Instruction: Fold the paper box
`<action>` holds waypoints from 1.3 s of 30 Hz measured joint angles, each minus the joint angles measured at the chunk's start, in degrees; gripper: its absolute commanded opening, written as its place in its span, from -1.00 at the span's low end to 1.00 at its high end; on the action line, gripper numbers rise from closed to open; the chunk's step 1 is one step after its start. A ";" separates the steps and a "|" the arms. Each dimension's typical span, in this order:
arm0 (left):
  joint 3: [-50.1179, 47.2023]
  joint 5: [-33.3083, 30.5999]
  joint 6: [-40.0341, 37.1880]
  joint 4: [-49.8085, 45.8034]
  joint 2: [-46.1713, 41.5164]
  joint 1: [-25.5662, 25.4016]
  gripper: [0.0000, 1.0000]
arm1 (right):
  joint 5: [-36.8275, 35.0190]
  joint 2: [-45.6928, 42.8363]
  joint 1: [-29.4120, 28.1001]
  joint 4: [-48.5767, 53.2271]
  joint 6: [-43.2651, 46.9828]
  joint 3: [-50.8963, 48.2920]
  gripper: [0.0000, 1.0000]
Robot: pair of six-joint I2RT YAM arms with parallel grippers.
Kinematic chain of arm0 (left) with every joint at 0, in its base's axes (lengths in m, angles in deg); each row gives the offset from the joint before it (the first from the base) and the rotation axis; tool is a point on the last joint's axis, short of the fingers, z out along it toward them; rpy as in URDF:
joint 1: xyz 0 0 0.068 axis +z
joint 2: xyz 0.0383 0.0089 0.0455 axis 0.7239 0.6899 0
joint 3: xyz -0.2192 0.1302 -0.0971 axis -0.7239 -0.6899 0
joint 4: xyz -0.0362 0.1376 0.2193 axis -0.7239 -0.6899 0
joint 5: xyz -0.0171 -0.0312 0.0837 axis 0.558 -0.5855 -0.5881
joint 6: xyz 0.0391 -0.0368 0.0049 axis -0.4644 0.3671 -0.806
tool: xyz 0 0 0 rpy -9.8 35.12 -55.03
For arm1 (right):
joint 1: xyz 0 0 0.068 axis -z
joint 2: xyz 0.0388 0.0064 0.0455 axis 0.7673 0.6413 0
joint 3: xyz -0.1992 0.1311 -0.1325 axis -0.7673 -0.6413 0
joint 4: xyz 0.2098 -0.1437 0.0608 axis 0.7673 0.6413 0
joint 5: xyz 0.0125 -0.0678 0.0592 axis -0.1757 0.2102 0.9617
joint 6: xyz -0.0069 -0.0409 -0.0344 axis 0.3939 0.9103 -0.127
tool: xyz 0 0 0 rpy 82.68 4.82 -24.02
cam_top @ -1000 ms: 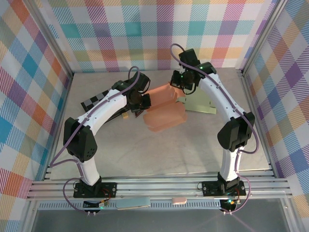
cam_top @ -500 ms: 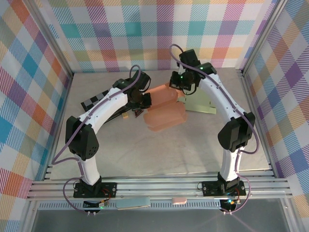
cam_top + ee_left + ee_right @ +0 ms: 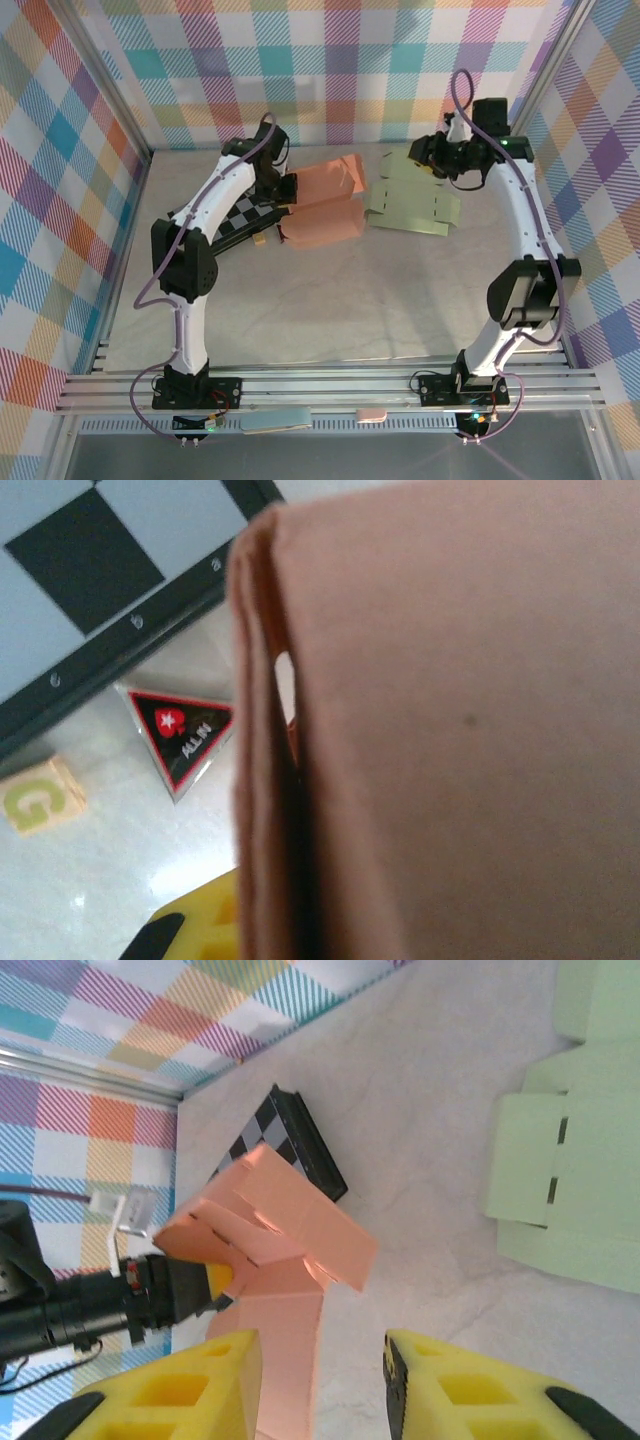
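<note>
The salmon paper box (image 3: 322, 208) is held up toward the back of the bench (image 3: 350, 300), left of centre. It is partly folded, with one panel raised and angled toward the rear wall and the lower part held up off the surface. The left hand (image 3: 285, 190) is closed on the box's left edge; in the left wrist view the cardboard is right up against the camera, with a yellow finger pad (image 3: 190, 925) showing below it. The right hand (image 3: 422, 160) hangs near the back right, well apart from the box, its two yellow fingers spread with nothing between them. A flat green box blank (image 3: 410, 200) lies just right of the salmon box. A checkerboard (image 3: 240, 218) lies to the left, and near it are a wooden letter block (image 3: 40, 798) and a triangular black-and-red token (image 3: 185, 730).
</note>
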State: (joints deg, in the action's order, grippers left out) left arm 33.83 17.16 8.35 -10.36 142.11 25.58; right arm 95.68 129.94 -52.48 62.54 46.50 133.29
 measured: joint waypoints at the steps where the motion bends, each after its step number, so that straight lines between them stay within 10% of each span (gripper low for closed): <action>1: 1.77 0.81 -1.01 -0.55 1.27 0.33 -1.00 | 0.87 1.25 -0.31 -0.52 0.44 -0.50 -0.20; 16: 11.74 15.06 -7.63 -4.63 9.64 1.09 -1.00 | 10.73 8.92 -1.25 -4.94 10.88 -0.90 -0.08; 39: 11.78 18.62 -7.32 -5.40 9.92 1.07 -1.00 | 17.09 10.69 -3.98 -6.91 13.42 -0.87 -0.23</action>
State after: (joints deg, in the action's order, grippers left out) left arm 45.61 35.78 1.03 -15.75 152.03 26.65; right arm 112.77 140.63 -56.46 55.64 59.92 132.42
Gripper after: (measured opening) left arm 0.075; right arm 0.384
